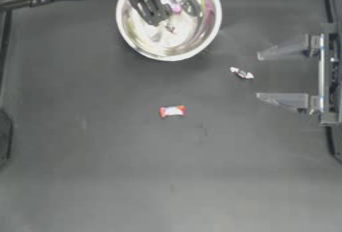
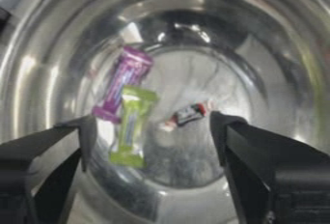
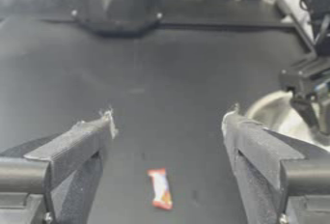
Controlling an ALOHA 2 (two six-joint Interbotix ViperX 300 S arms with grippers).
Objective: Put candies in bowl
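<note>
While the left gripper (image 2: pixel 151 131) hangs with jaws apart and empty over the bowl (image 1: pixel 200 36) at the tabletop's far edge, three candies lie inside: pink (image 2: pixel 122 83), green (image 2: pixel 130 124), tiny red (image 2: pixel 187 115). Outside, another (image 1: pixel 173 111) lies mid-table and one (image 1: pixel 242 73) nearer the right edge, just beyond the tips of the parked right gripper's (image 1: pixel 286 74) spread jaws.
</note>
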